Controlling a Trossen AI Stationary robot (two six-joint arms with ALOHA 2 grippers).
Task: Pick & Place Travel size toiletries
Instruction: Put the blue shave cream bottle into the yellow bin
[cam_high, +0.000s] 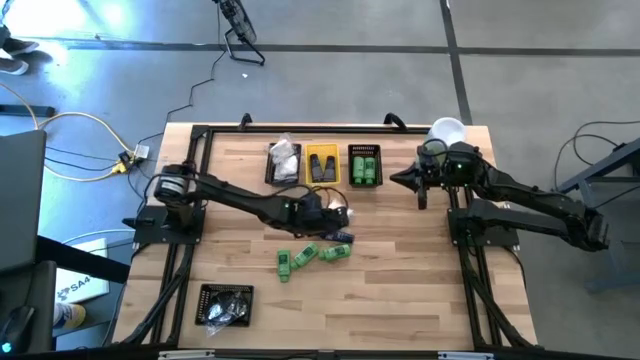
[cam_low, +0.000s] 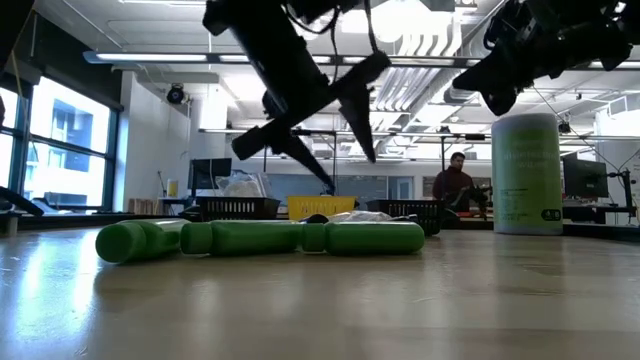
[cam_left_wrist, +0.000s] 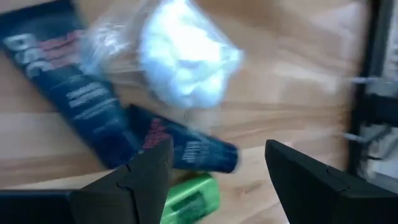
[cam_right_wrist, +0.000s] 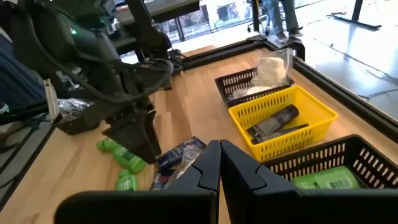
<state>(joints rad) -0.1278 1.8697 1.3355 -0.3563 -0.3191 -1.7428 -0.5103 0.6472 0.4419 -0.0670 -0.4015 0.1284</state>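
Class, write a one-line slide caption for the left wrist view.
Open left pincer hovers above two dark blue tubes, a white crinkly packet and a green bottle.

Toiletries at the table's middle, bins behind.
Bottles lie nearest; tubes and packet just beyond; three bins farther back.

The surface is pale wood with light grain. On it lie bright green bottles, dark blue tubes with white and red lettering, and a white packet in clear crinkly wrap. One bin is yellow, holding grey-black tubes; the bins beside it are black mesh. The tall cylinder is pale green with a white lid. Both arms are dark.
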